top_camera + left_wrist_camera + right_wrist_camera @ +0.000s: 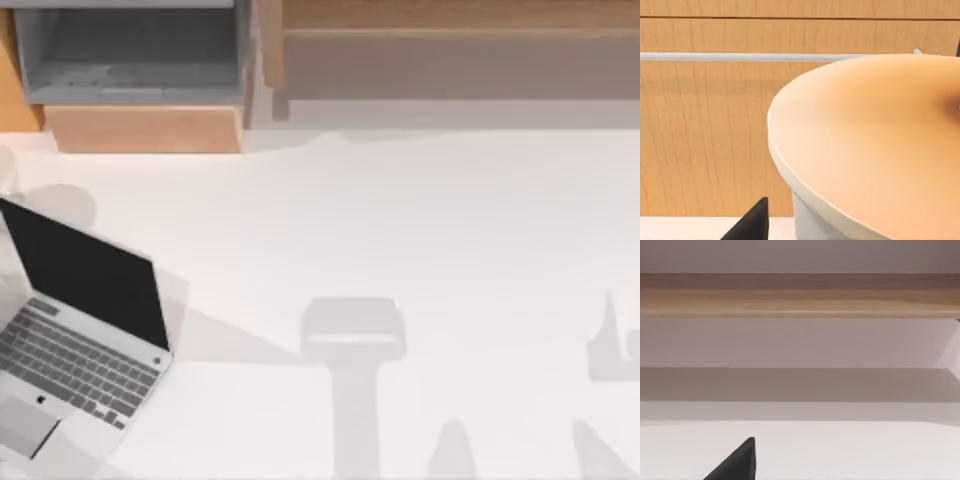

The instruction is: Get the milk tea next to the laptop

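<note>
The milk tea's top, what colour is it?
Orange-tan, with a white rim. The milk tea shows best in the left wrist view, close up.

1 laptop (85,340), 1 milk tea (875,150), 1 open wooden drawer (135,75), 1 table (420,240).

Bright, even light falls on the white table (420,220), with no glare. Soft grey shadows of the arms lie across its near side, and the laptop (80,330) casts one to its right. Edges look slightly soft throughout.
</note>
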